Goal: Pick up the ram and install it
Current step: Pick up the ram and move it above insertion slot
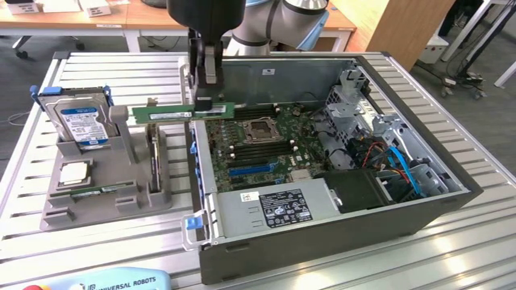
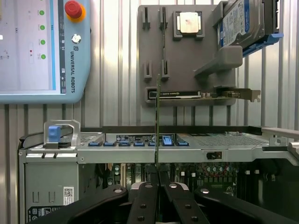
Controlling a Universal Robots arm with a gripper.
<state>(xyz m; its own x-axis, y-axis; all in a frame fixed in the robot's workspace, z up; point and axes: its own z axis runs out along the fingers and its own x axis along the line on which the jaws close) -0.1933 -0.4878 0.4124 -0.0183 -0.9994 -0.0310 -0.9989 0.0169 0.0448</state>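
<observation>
"universal robots" on teach pendant [image 2: 70, 60]

Bright, even light, glare streaking the slatted table [image 1: 451, 254], shadows soft.

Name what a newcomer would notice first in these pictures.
The gripper holds the ram level in the air above the open computer case, at its side toward the exterior view's left. Inside the case lies the green motherboard. At the exterior view's left, a gray holder carries a blue-labelled hard drive.
</observation>
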